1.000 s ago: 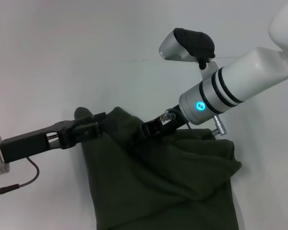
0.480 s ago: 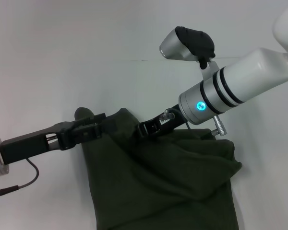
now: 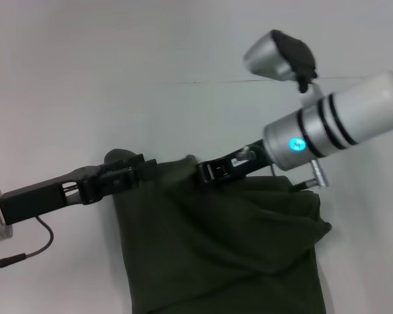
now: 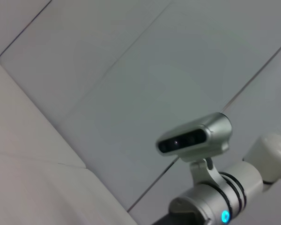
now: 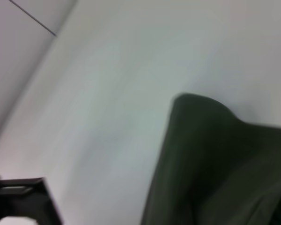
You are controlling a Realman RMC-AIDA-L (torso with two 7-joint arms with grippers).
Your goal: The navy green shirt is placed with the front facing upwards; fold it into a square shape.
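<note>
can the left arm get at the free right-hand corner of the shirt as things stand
Probably not. The left tool holds the navy green shirt at its top left edge, and the right tool and its arm lie across the way to that corner.

The green shirt (image 3: 223, 248) lies bunched on the white surface (image 3: 118, 78). The left tool (image 3: 143, 171) comes in from 9 o'clock and pinches the shirt's top edge. The right tool (image 3: 206, 173) comes from 2 o'clock and pinches the same edge, close beside it.
</note>
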